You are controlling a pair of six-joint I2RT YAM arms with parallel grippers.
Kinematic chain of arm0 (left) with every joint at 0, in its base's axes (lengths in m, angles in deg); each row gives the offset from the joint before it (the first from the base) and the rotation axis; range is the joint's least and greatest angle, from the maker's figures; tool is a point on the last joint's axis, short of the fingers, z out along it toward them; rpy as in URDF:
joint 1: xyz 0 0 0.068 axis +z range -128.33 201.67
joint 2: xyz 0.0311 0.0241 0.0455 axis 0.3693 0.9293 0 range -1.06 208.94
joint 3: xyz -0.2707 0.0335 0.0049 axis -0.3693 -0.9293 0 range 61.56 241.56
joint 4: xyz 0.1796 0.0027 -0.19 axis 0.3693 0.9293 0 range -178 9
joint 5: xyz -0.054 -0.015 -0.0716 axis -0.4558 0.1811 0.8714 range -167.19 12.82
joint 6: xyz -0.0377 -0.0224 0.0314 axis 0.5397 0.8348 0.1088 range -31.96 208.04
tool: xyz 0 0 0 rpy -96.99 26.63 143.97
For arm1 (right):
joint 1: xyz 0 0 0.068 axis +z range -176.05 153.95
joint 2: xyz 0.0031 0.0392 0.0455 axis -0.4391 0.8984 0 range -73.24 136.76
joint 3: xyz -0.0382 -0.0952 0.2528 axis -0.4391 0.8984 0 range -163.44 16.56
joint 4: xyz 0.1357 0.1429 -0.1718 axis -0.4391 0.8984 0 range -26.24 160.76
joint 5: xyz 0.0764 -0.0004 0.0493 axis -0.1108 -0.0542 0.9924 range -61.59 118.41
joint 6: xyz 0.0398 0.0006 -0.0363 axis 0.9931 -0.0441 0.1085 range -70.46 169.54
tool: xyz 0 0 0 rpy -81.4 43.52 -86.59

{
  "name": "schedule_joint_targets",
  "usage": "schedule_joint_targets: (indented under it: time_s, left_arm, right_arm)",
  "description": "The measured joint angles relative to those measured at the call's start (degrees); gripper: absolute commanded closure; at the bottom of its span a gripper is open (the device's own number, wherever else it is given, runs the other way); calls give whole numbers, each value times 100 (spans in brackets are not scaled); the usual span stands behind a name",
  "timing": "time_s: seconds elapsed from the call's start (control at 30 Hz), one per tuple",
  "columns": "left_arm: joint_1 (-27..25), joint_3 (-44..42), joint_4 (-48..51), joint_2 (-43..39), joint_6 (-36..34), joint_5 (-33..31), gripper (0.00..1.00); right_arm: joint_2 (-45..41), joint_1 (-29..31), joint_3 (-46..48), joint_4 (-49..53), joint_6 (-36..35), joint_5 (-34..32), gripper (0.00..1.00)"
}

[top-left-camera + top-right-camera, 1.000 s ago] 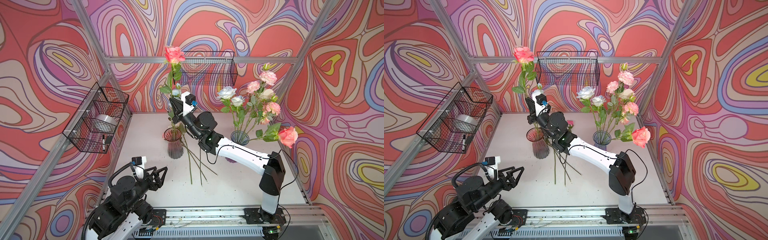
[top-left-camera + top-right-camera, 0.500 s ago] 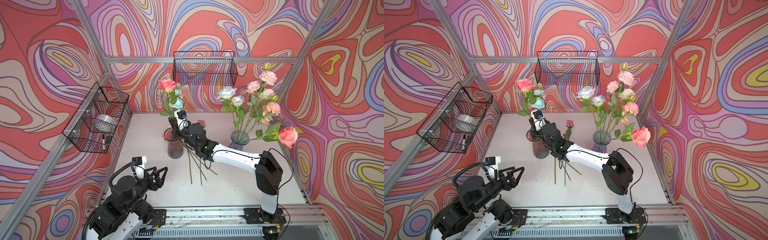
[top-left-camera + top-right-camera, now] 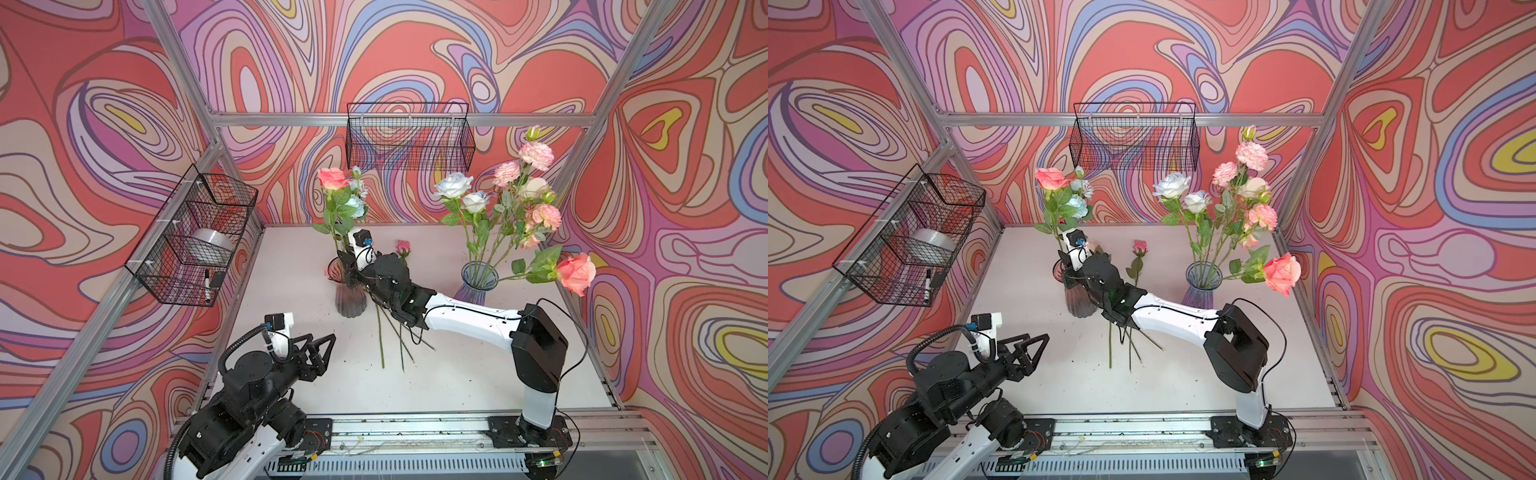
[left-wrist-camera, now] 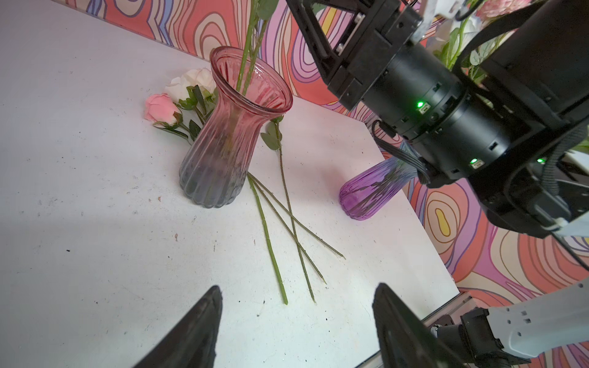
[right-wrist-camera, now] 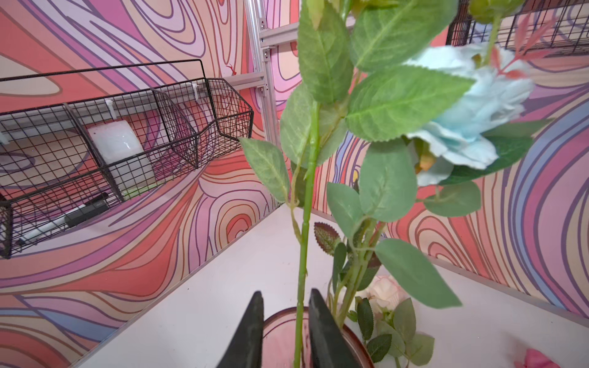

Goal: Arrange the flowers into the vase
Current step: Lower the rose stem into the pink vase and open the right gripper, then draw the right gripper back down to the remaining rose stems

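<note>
Right tool [image 5: 287, 294] — jaws just apart — astride rose stem [image 5: 307, 204] over vase [image 5: 282, 334]

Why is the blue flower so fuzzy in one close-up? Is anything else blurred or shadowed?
Right wrist view: the blue rose sits very near the lens, likely out of focus, while the stem is sharp. Left wrist view: pink vase crisp, a soft shadow dims the near table. Both top views: even light, little shadow.
</note>
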Motion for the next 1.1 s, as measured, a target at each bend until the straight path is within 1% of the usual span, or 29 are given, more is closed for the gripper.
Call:
schedule_joint_targets:
  time_s: [0.3, 0.43, 0.57, 0.73, 0.8, 0.9, 0.97, 1.03, 1.1]
  left_arm:
    - [0, 0, 39, 31, 0, -7, 25]
    - [0, 0, 39, 52, 0, -7, 25]
    - [0, 0, 42, 52, 2, -24, 24]
    - [0, 0, 42, 42, 2, -50, 24]
    - [0, 0, 42, 31, 2, -57, 23]
    - [0, 0, 42, 31, 2, -66, 23]
    - [0, 0, 42, 31, 2, -66, 23]
    - [0, 0, 42, 31, 2, -66, 23]
    - [0, 0, 42, 31, 2, -63, 23]
  right_arm:
    - [-955, 223, 472, 57, 81, -140, 71]
    - [-1329, 249, 581, 195, 223, -422, 71]
    - [-1537, 249, 682, 702, 501, -935, 70]
    - [-1676, 227, 1158, 1543, 949, -1631, 72]
    - [-1668, 177, 1344, 1926, 1154, -1762, 74]
    - [-1661, -17, 1648, 2400, 1534, -1792, 74]
    - [-1574, -299, 1722, 2691, 1803, -1611, 74]
    - [-1349, -614, 1626, 2946, 2017, -1384, 73]
    - [-905, -942, 1322, 3252, 2201, -1154, 73]
